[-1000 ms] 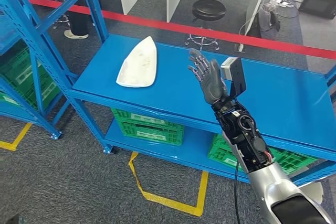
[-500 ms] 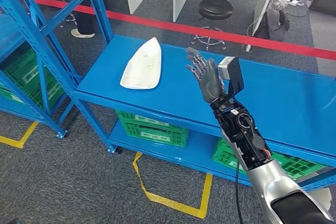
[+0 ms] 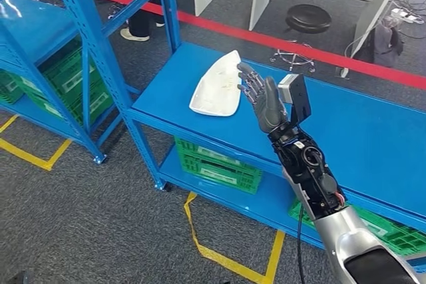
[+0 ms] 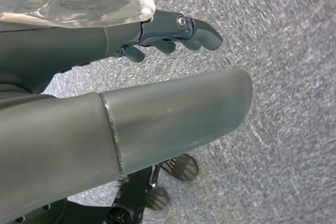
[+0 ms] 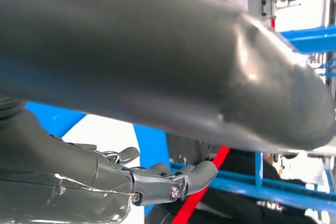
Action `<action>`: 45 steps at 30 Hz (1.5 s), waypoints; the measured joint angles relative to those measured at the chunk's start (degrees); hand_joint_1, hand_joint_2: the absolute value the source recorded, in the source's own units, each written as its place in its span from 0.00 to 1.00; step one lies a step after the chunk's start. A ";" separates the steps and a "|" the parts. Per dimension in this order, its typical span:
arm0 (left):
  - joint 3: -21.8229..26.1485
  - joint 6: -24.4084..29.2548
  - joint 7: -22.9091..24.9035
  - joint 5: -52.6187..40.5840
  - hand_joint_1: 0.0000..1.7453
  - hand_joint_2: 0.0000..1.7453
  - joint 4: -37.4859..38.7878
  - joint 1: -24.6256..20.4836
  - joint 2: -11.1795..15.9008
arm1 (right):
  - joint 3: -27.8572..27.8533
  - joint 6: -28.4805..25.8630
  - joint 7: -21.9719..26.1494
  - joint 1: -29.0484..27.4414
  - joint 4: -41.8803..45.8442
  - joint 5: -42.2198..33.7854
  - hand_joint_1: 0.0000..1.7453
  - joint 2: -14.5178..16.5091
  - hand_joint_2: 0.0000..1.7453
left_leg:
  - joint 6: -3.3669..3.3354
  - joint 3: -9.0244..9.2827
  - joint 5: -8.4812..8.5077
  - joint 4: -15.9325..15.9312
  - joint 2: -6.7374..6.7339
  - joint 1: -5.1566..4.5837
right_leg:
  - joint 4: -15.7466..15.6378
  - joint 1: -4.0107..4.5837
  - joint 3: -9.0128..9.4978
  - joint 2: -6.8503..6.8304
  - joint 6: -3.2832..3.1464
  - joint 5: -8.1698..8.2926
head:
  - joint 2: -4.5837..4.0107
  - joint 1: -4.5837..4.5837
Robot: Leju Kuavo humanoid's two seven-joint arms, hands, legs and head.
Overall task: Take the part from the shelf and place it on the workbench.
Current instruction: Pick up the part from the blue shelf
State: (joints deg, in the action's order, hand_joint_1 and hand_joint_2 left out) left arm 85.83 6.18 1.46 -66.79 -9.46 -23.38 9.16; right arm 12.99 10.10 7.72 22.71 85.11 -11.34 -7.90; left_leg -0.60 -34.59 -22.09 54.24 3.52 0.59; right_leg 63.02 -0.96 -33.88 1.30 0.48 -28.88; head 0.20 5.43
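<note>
- Right now I see my right hand (image 3: 263, 100) raised, fingers spread, holding nothing, just beside the white part (image 3: 217, 88);
- part lies flat on the blue shelf (image 3: 351, 131);
- left hand (image 4: 174, 27) over carpet, fingers lightly curled, nothing in it.

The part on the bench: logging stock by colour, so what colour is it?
White, clearest in the head view: the part.

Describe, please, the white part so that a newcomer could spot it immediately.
Find the blue shelf in front of the red barrier tape. On its top level, near the left end, lies the white part: flat, teardrop-shaped, the only pale thing there, beside the raised right hand.
</note>
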 joint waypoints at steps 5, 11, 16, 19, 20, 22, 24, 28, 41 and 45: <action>0.00 0.09 0.07 0.09 0.00 0.00 0.00 0.15 0.09 | -0.11 -0.11 -0.35 0.29 0.00 0.34 0.00 -0.14 0.00 | 1.59 -0.65 0.56 -0.17 2.45 0.35 | -8.22 0.11 3.57 2.13 -0.56 2.74 | 0.00 -0.03; 0.00 0.21 0.07 0.95 0.00 0.00 0.02 0.63 0.43 | -0.76 -0.88 -0.76 0.73 -0.22 1.05 0.00 -0.63 0.00 | 3.27 -8.03 -6.95 15.46 -2.76 0.32 | -9.29 0.16 4.25 -0.56 -1.74 3.50 | 0.00 -1.07; 0.00 0.10 -0.39 1.98 0.00 0.00 0.02 1.36 0.76 | -1.63 -3.55 -4.37 0.94 -0.62 4.47 0.00 -1.63 0.50 | 2.97 -1.90 -1.39 4.76 -3.36 0.39 | -9.19 0.43 4.31 -1.43 -1.46 3.28 | 0.00 -1.26; 0.00 -0.27 -0.86 2.98 0.00 0.00 -0.01 1.88 1.33 | -2.43 -4.74 -9.43 0.67 -0.33 6.42 0.00 -3.13 1.00 | 2.07 1.05 -0.28 -0.93 -3.59 0.17 | -8.98 0.96 4.17 -1.59 -1.32 2.80 | 0.00 -1.16; 0.01 -0.45 -0.93 3.35 0.00 0.00 -0.01 2.28 1.48 | -2.83 -4.71 -10.82 0.44 -0.11 6.68 0.00 -3.97 1.00 | 1.96 1.05 -0.26 -0.90 -3.53 0.17 | -8.98 0.94 4.20 -1.62 -1.47 2.71 | 0.00 -1.02; 0.02 -0.78 -0.98 4.21 0.00 0.00 -0.02 3.08 1.86 | -3.79 -4.29 -12.89 0.06 0.45 7.00 0.00 -5.79 1.00 | 1.80 1.11 -0.35 -0.90 -3.46 -0.01 | -9.04 0.79 4.35 -1.65 -1.66 2.66 | 0.00 -0.91; 0.02 -0.99 -0.98 5.05 0.00 0.00 -0.02 3.69 2.20 | -4.80 -3.74 -14.16 -0.02 0.99 7.19 0.00 -7.57 1.00 | 1.52 1.11 -0.46 -0.86 -3.43 -0.21 | -9.22 0.63 4.50 -1.66 -1.22 2.71 | 0.00 -0.87; 0.04 -1.09 -1.12 6.09 0.00 0.00 -0.02 4.34 2.63 | -6.07 -2.81 -15.68 -0.03 1.90 8.00 0.00 -10.17 1.00 | 1.23 1.12 -0.61 -0.81 -3.43 -0.44 | -9.38 0.40 4.58 -1.65 -0.47 2.74 | 0.00 -0.89; 0.04 -1.23 -3.21 9.44 0.00 0.00 -0.02 5.60 3.22 | -6.86 3.18 -20.80 2.10 3.16 10.72 0.00 -15.84 1.00 | 1.17 1.16 -0.57 -0.83 -3.42 -0.36 | -9.37 0.48 4.58 -1.65 -0.34 2.74 | 0.00 -0.92; 0.04 -1.15 -3.83 9.70 0.00 0.00 -0.02 6.07 3.33 | -6.87 5.61 -21.91 4.51 3.03 11.46 0.00 -18.73 1.00 | 1.18 1.16 -0.56 -0.83 -3.41 -0.28 | -9.37 0.55 4.58 -1.65 -0.34 2.73 | 0.00 -0.90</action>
State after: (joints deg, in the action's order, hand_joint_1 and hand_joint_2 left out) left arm 85.88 5.03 -2.37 -57.10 -9.49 -17.32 12.50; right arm 6.13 15.71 -14.20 27.22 88.14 0.13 -26.62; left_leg 0.58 -33.43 -22.65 53.40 0.11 0.31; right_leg 53.65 -0.41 -29.30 -0.35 0.14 -26.15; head 0.20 4.53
